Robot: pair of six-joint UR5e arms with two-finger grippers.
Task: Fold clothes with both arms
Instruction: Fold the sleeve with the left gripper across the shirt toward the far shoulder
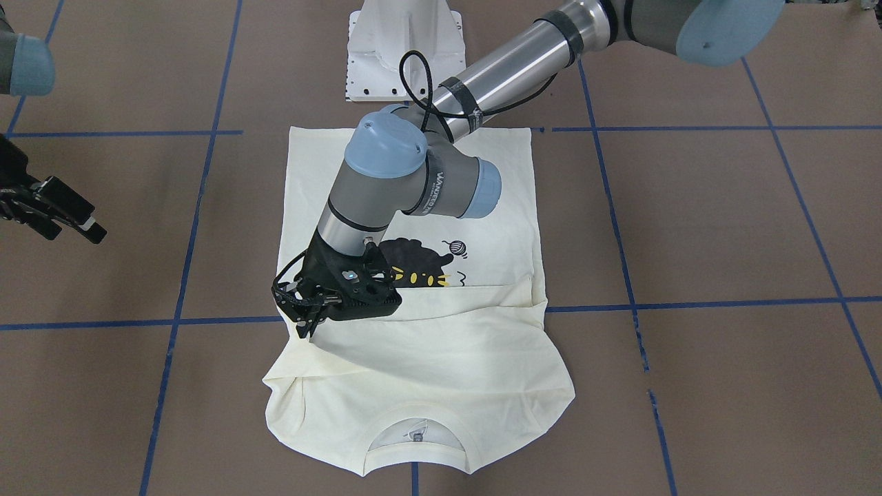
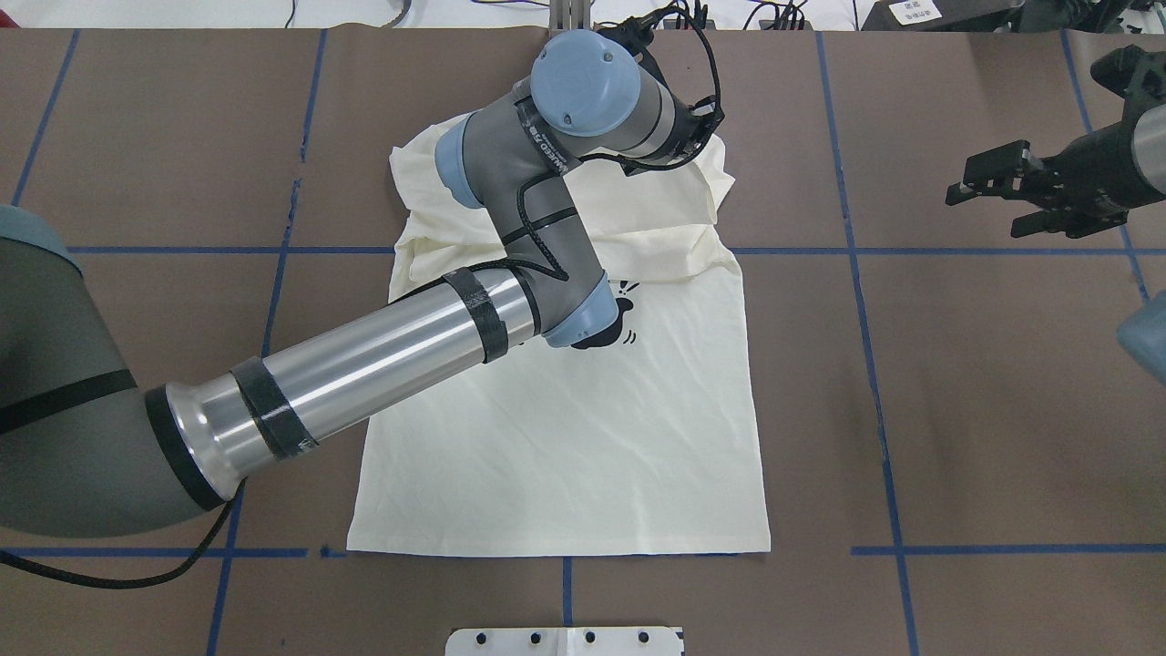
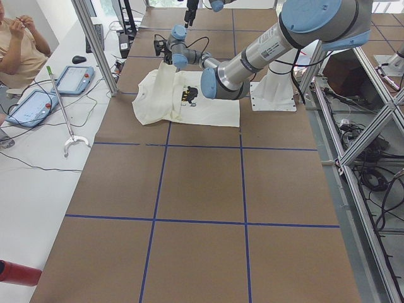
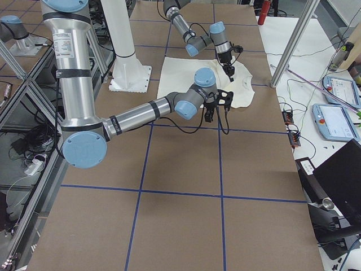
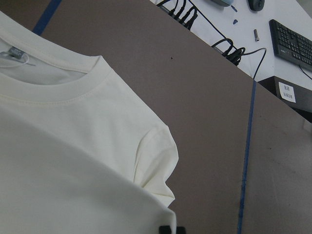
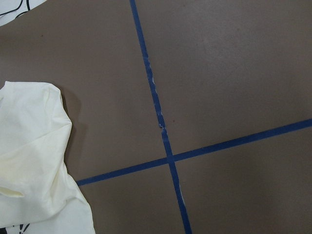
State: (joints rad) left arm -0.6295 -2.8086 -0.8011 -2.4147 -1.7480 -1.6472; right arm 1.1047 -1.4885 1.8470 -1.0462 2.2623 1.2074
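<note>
**Front-facing view:** T-shirt [image 1: 441, 358] lies on the worktop [image 1: 723, 220] with its collar at 6 o'clock. A cream layer folded across the chest half covers the cat print [image 1: 420, 265]. The left claw [image 1: 308, 325] is at the shirt's 8 o'clock shoulder and appears pinched on a raised fold.

**Overhead view:** right claw [image 2: 984, 208] at 2 o'clock, fingers apart, empty, well apart from the cloth.

**Left wrist view:** cloth close under the lens.

**Progress, as a judgement:** sleeve folds nearly done; hem-to-collar folds not yet made.
</note>
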